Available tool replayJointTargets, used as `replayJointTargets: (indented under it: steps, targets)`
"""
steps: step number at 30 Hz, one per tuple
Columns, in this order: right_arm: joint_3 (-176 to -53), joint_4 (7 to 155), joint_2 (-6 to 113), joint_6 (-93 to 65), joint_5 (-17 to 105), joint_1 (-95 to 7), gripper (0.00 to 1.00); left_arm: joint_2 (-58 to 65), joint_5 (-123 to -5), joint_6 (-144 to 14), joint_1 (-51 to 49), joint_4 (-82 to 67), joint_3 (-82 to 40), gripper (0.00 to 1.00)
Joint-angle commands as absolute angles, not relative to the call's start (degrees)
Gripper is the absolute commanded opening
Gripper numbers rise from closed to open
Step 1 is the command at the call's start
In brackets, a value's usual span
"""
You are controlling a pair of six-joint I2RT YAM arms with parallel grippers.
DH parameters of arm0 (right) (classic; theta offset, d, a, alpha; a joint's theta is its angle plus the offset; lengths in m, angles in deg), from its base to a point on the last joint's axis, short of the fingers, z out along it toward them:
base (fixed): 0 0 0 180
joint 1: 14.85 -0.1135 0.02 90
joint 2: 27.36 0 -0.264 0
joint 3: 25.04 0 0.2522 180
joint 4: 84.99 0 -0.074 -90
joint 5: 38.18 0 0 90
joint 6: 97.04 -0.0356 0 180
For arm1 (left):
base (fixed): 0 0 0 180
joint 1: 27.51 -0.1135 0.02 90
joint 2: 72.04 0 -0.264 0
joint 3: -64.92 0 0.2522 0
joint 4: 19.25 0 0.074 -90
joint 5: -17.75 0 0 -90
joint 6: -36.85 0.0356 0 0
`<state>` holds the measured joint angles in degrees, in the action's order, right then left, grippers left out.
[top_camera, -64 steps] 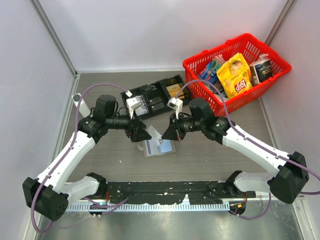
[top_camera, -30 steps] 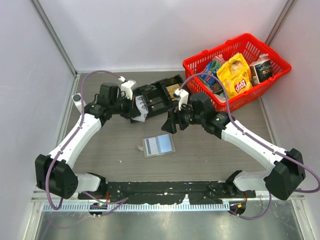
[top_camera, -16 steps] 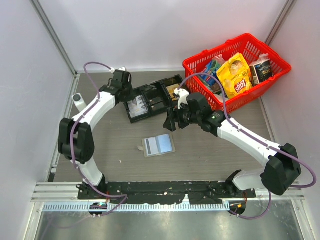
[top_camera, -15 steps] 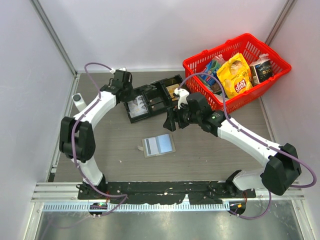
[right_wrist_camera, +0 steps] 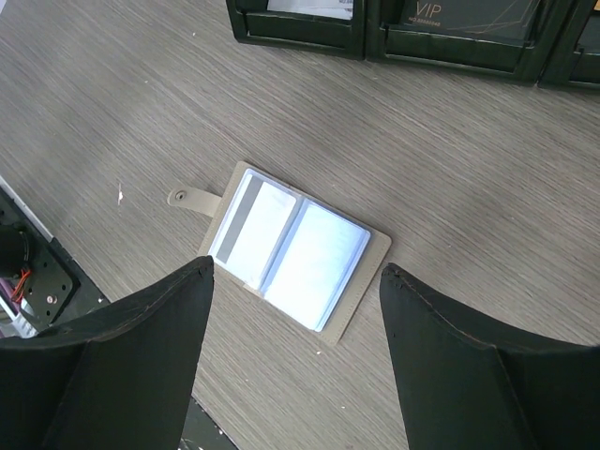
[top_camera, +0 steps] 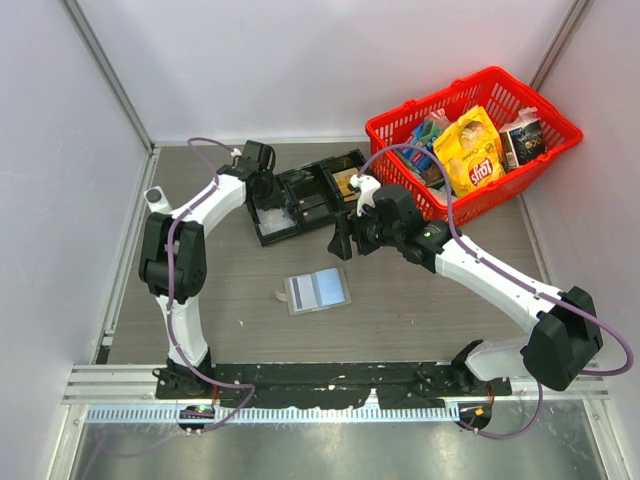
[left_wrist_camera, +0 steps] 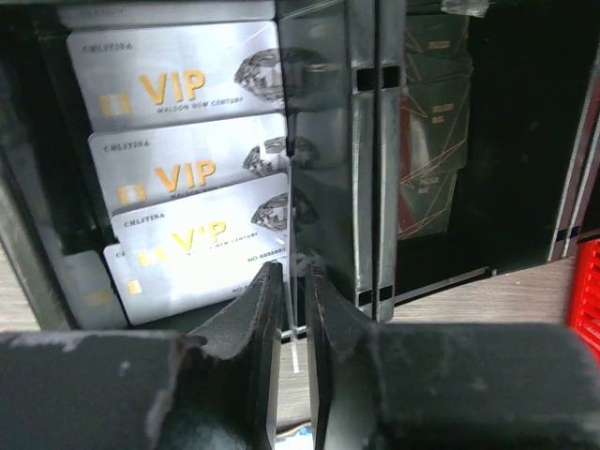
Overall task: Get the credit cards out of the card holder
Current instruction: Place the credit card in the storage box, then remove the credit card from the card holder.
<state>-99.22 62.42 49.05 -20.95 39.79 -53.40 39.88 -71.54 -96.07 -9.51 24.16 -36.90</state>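
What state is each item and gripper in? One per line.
card holder: lying open, flat
credit cards: overlapped face up in the black tray
left gripper: nearly shut around a thin card edge, grip unclear
right gripper: open wide, empty, above the card holder
red basket: filled with snack packs

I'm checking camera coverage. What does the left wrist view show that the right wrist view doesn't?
Only the left wrist: silver VIP cards stacked in one compartment, and the left gripper shut on a credit card seen edge-on. Only the right wrist: the card holder lying open on the table below the wide-open right gripper, its tab out to one side. Both: the black tray with dark cards in it.
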Motion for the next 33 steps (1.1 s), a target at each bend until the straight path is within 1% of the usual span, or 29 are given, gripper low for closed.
replayJointTargets:
  steps: [1,4,9,14,16,19,23,25,28,29,33]
  targets:
    - [-99.8,63.9,46.8,-21.6,41.3,-53.4,0.76,39.1,-74.6,-95.7,-9.7,27.8,-38.9,0.23]
    - [-99.3,63.9,46.3,-21.9,41.6,-53.4,0.76,36.5,-78.1,-93.8,-9.7,28.9,-38.9,0.33]
    - [-99.4,61.3,46.3,-21.6,43.9,-53.5,0.76,31.2,-80.5,-91.8,-9.3,31.5,-39.2,0.44]
    - [-98.3,60.8,44.9,-21.5,43.7,-53.4,0.76,24.1,-82.1,-90.4,-7.7,33.6,-36.0,0.46]
    - [-97.8,60.8,45.1,-21.5,43.7,-53.4,0.76,20.6,-82.2,-90.5,-7.0,34.2,-33.0,0.47]
    - [-97.3,60.8,45.7,-21.6,43.1,-53.6,0.76,14.8,-82.2,-91.2,-5.5,35.1,-26.6,0.47]
    - [-96.8,61.4,46.6,-22.2,44.4,-55.9,0.76,8.4,-79.4,-93.2,-2.4,36.8,-17.0,0.48]
    - [-96.5,62.0,47.3,-22.5,46.0,-58.3,0.76,6.3,-77.6,-94.8,-0.4,36.8,-12.2,0.48]
    - [-96.3,62.7,49.6,-22.8,51.5,-63.3,0.75,4.0,-75.5,-97.0,1.9,35.0,-5.5,0.48]
    - [-96.5,62.5,50.4,-23.1,55.0,-64.6,0.75,3.5,-74.4,-97.7,2.3,33.9,-3.6,0.48]
    - [-97.9,62.4,55.1,-25.8,60.6,-69.6,0.75,1.3,-70.9,-99.0,2.5,28.8,2.4,0.48]
